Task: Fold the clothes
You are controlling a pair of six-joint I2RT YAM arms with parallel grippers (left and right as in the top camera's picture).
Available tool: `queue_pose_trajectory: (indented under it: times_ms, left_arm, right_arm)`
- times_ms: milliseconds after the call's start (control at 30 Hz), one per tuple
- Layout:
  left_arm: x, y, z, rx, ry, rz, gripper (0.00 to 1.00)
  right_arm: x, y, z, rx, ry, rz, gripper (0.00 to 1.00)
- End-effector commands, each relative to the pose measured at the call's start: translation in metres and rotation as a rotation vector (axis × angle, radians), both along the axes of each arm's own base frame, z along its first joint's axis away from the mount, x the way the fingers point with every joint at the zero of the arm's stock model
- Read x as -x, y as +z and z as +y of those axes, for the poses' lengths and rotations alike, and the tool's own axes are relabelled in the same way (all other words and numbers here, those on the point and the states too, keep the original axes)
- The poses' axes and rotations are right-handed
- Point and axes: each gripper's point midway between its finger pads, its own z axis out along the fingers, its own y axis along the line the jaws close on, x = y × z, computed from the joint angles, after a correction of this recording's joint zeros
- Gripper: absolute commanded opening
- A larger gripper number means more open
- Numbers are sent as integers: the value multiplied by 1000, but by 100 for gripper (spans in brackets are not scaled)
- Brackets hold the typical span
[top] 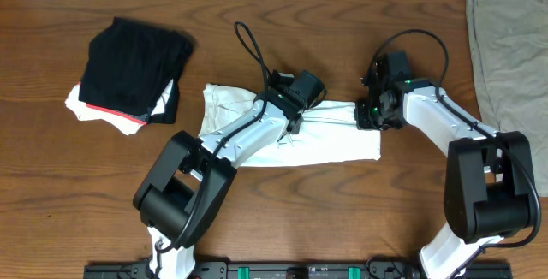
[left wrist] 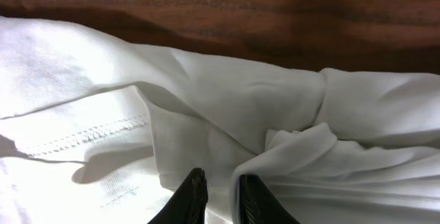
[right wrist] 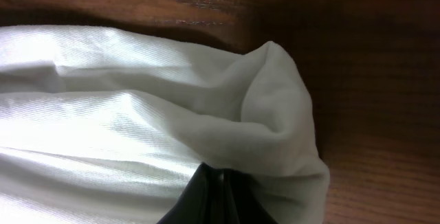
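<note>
shirt (top: 338, 146): we see it lying mid-table (top: 282, 219) in a long band | left gripper (left wrist: 218, 186): fingers nearly together astride a fold; whether they grip it we cannot tell | right gripper (right wrist: 221, 183): clamped on the shirt's end

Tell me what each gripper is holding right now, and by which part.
The right gripper is shut on the white T-shirt at its right-end far corner. The left gripper appears pinched on a bunched fold along its far edge, near the middle.
</note>
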Motion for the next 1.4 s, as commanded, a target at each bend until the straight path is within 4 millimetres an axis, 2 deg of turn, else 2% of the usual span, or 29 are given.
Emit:
queue_pose_trajectory:
  times_ms: [0, 167, 367, 567, 833, 900, 1033, 1133, 1233, 1267, 1367]
  left_arm:
    - [3, 1, 24, -57, 29, 10, 19]
    - [3, 6, 35, -65, 51, 21, 6]
    - [0, 26, 52, -52, 92, 5, 6]
    - [0, 49, 57, -28, 103, -29, 7]
    - [15, 47, 66, -59, 121, 26, 7]
    - [20, 46, 58, -7, 113, 57, 6]
    - [37, 52, 22, 175, 48, 133, 6]
    - [46, 59, 7, 203, 3, 137, 7]
    - [59, 60, -3, 190, -37, 157, 17]
    - [65, 59, -6, 182, -49, 168, 25]
    - [81, 55, -15, 164, -84, 194, 40]
  right_arm:
    - [7, -19, -28, 103, -47, 51, 8]
    - [7, -19, -28, 103, -46, 51, 8]
    - [7, -19, -27, 102, -47, 50, 8]
    - [7, -19, -28, 103, -47, 51, 8]
    - [7, -19, -27, 102, -47, 50, 8]
    - [7, -19, -27, 102, -47, 51, 8]
    - [7, -19, -27, 102, -47, 51, 9]
    - [7, -19, -27, 102, -47, 51, 9]
    - [7, -19, -28, 102, -47, 51, 10]
    - [7, -19, -27, 102, -47, 51, 9]
    - [7, -19, -27, 102, -47, 50, 11]
